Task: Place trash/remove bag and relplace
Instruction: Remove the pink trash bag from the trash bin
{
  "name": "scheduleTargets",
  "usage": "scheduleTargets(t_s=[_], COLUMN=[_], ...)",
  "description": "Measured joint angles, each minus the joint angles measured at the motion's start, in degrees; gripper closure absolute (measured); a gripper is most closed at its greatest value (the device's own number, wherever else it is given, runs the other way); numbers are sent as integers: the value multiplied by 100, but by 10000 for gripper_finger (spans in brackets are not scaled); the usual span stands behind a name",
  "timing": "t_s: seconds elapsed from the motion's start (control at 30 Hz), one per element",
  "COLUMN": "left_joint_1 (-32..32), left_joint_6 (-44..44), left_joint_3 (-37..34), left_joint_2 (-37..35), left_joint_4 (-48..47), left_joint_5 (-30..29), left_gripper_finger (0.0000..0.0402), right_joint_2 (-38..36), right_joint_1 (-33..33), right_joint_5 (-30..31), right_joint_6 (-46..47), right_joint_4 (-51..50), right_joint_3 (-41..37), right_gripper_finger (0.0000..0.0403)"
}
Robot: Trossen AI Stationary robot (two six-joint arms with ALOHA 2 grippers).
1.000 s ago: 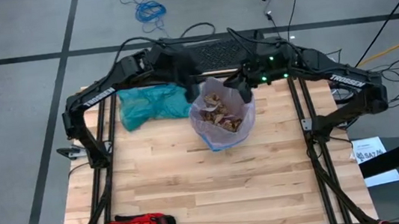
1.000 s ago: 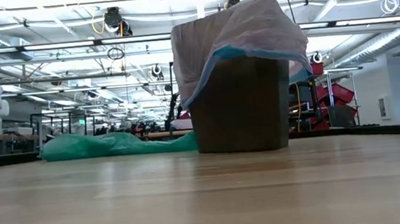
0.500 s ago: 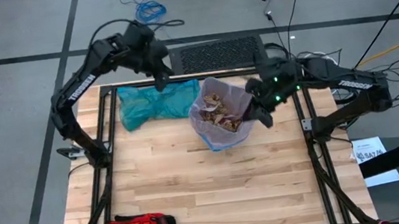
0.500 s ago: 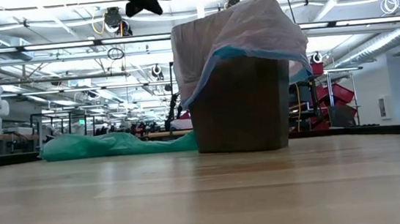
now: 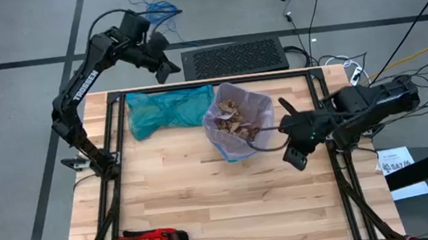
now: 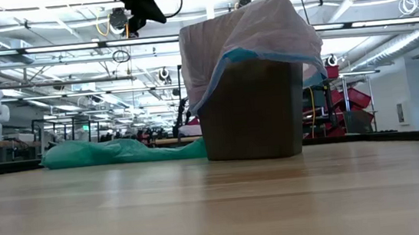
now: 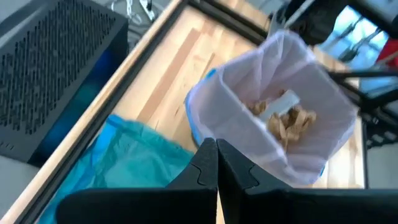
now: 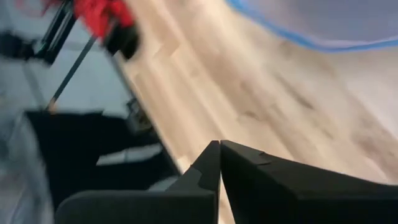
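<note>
Pale pink bag lines the bin, scraps inside. Left gripper and right gripper both sit closed, empty, away from it

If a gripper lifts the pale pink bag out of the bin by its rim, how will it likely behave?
The bag looks thin and translucent, draped loosely over the bin, so it should be floppy and gather when pulled. The scraps inside would probably make it sag at the bottom. The film may slip between smooth jaws.
</note>
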Motion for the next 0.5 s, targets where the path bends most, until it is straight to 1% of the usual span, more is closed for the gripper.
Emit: scheduleTargets(t_s=[0.07,0.13,0.23,0.3,0.37,0.43,0.5], left_joint_1=[45,93,207,265,303,338,369], left_joint_6=[-40,-136,-180,-185,-252,-394,-480], left_joint_3=[0,0,0,0,0,0,0], left_joint_2=[0,0,-2,0,0,0,0], left_joint_4=[117,236,320,318,331,424,511], left_joint_5=[68,186,361,359,359,415,630], left_gripper_finger=[401,401,401,401,401,401,401], right_joint_2=[-1,-45,-250,-483,-767,-1074,-1313], right_joint_1=[168,300,487,609,749,906,1094], right_joint_5=[401,645,886,1033,1385,1945,2625], right_joint_6=[347,655,998,1260,1533,1802,2076], right_joint_4=[-22,143,971,1827,2991,4180,5247], right_joint_3=[-46,-245,-921,-1640,-2487,-3371,-4198], right_gripper_finger=[402,402,403,403,403,403,403])
